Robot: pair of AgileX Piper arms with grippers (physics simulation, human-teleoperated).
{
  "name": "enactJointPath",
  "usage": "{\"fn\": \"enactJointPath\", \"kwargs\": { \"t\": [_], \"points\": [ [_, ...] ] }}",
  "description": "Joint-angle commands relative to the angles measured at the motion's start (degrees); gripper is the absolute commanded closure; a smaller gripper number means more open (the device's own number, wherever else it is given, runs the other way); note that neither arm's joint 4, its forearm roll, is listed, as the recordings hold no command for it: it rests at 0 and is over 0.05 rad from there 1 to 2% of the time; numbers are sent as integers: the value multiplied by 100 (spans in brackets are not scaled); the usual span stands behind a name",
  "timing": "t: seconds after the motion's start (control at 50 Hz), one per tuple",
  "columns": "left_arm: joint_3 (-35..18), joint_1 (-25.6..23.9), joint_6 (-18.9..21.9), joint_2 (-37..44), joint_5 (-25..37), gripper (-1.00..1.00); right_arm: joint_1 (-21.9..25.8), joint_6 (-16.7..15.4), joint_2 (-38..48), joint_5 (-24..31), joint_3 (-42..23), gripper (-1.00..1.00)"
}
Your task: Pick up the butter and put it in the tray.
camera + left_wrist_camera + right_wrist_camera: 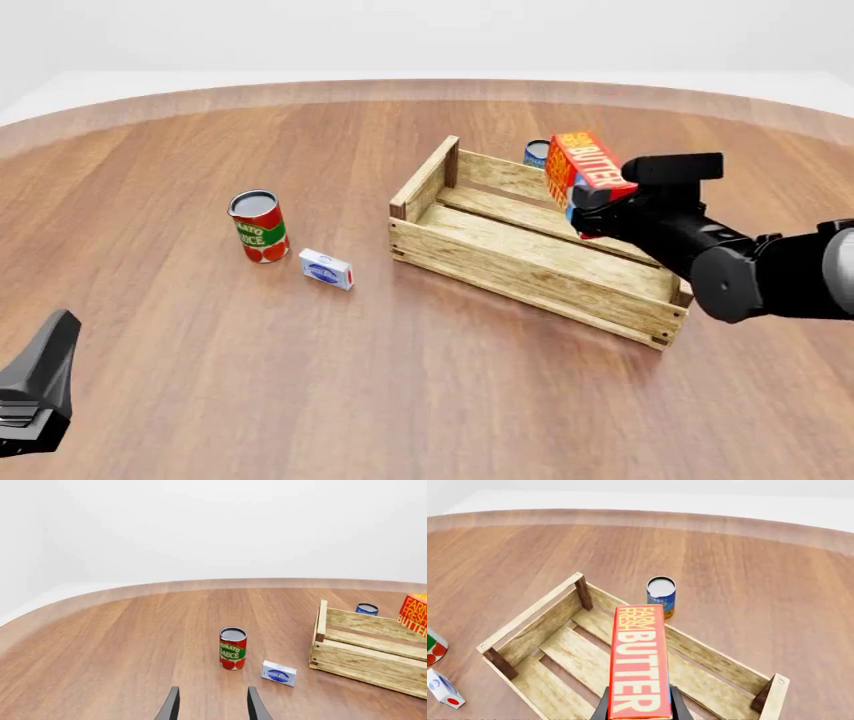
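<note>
The right gripper (589, 212) had its jaws pinched on the near end of the butter (587, 170), the two dark fingers (602, 707) pressed against the carton's long sides. The carton was held up in the air, clear of the wood, above the right half of the tray (530, 262), its long axis tilted and its lettered face turned upward. In the right wrist view the butter (640, 660) stretched out over the slatted floor of the tray (567, 652), pointing toward the tray's far wall. Just beyond that far wall, outside the tray, stood a small blue can (537, 152), upright on the table (334, 400). To the left of the tray, well apart from it, stood a red tomato sauce can (258, 226), and between that can and the tray lay a small blue-white box (326, 269). The left gripper (212, 705) hung far to the left of the tray, near the table's front edge, its fingers spread with nothing between them.
</note>
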Motion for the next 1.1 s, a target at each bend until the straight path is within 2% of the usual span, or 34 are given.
{"fn": "enactJointPath", "kwargs": {
  "t": [0.02,1.1],
  "points": [
    [0,1,0,0,0,-100,22,153,65,12,-145,100],
    [0,1,0,0,0,-100,-60,362,626,-10,-324,100]
  ]
}}
